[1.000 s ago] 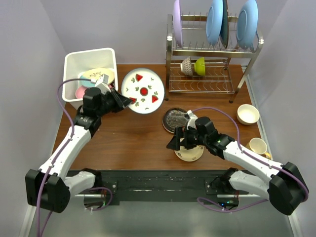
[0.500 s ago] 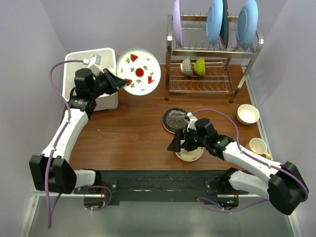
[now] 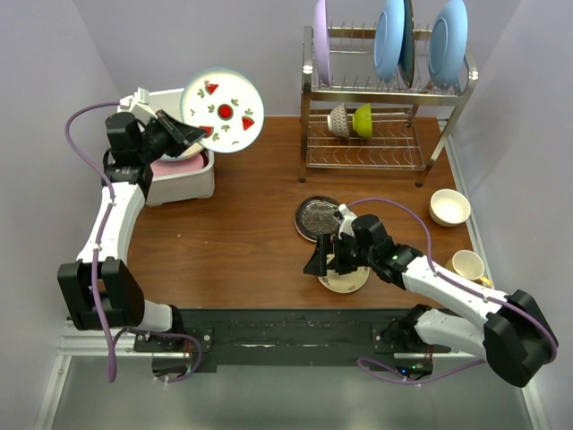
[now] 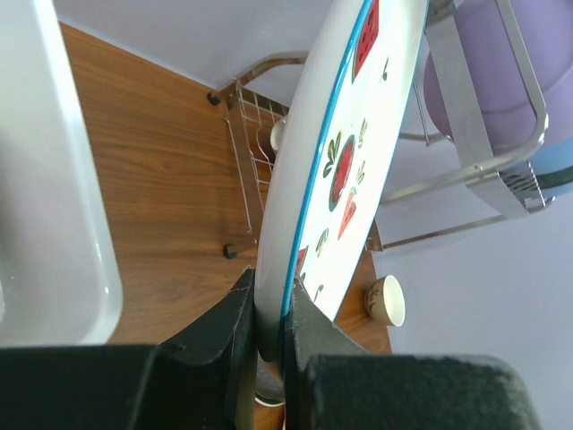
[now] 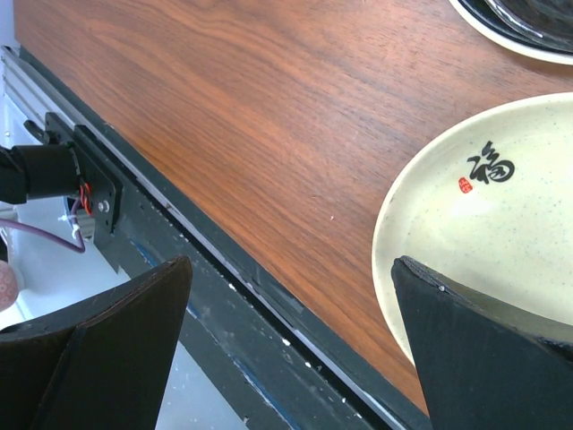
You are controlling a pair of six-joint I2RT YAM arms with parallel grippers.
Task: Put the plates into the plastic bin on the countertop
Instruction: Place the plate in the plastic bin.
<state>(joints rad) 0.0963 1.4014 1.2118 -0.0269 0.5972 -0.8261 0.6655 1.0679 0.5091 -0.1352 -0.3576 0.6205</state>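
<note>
My left gripper (image 3: 185, 134) is shut on the rim of the white fruit-motif plate (image 3: 222, 112) and holds it tilted in the air at the right edge of the white plastic bin (image 3: 183, 184). A pink plate (image 3: 175, 165) lies in the bin. In the left wrist view the plate (image 4: 358, 161) stands edge-on between my fingers (image 4: 228, 331), with the bin's wall (image 4: 54, 224) to the left. My right gripper (image 3: 328, 260) is open, low over the small yellowish plate (image 3: 347, 280) on the countertop (image 3: 233, 242). That plate (image 5: 501, 224) shows beside the right finger (image 5: 474, 349). The dark glass plate (image 3: 315, 218) lies just behind.
A steel wire rack (image 3: 385, 98) at the back right holds a lilac plate (image 3: 320, 40), light-blue plates (image 3: 389, 40) and small bowls. A cream bowl (image 3: 449, 206) and a mug (image 3: 467, 265) sit at the right. The table's front edge (image 5: 224, 260) runs under my right gripper.
My left arm has lifted the fruit plate up and swung it left, from the air beside the bin to above the bin's right edge. The right arm has barely moved.
</note>
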